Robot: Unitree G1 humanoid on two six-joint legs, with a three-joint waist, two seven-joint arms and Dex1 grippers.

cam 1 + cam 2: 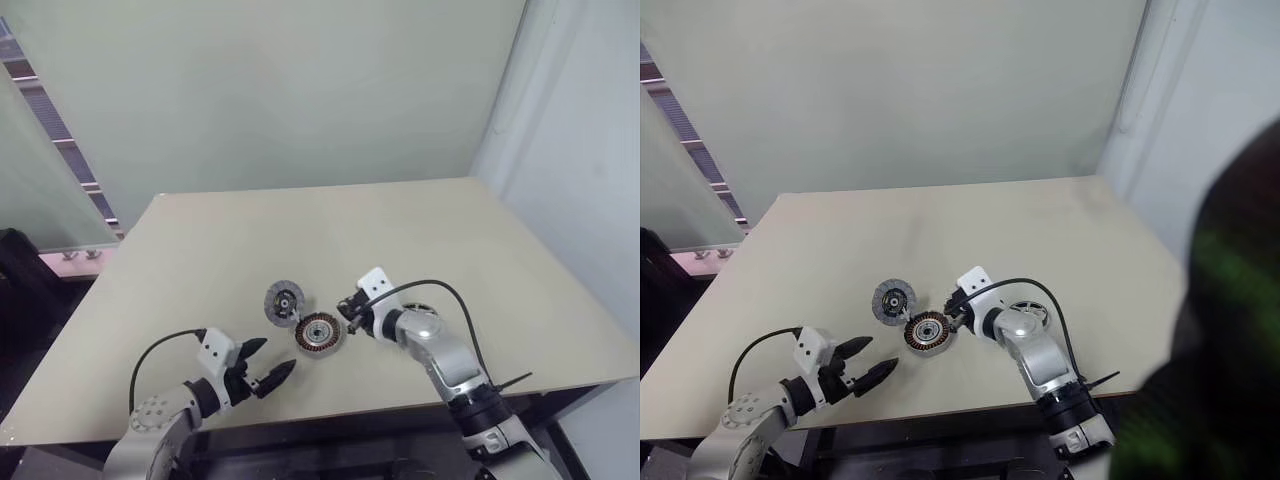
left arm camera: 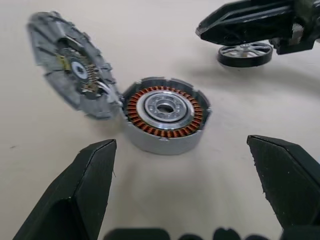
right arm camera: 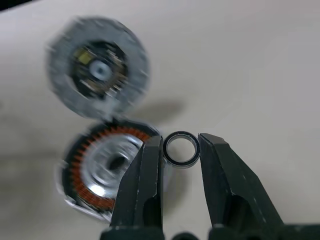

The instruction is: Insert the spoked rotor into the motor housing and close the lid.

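Now right hand [image 3: 181,150] around small ring [image 3: 181,149]

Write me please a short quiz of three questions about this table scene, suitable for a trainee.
1. True or false: the spoked dark metal rotor already sits inside the round copper-wound motor housing.
2. What does the right end effector hold? A) the rotor B) a small thin dark ring C) nothing
3. In what state is the left end effector?

Key:
1. False. The rotor lies on the beige table, apart from the housing.
2. B.
3. Open, holding nothing.
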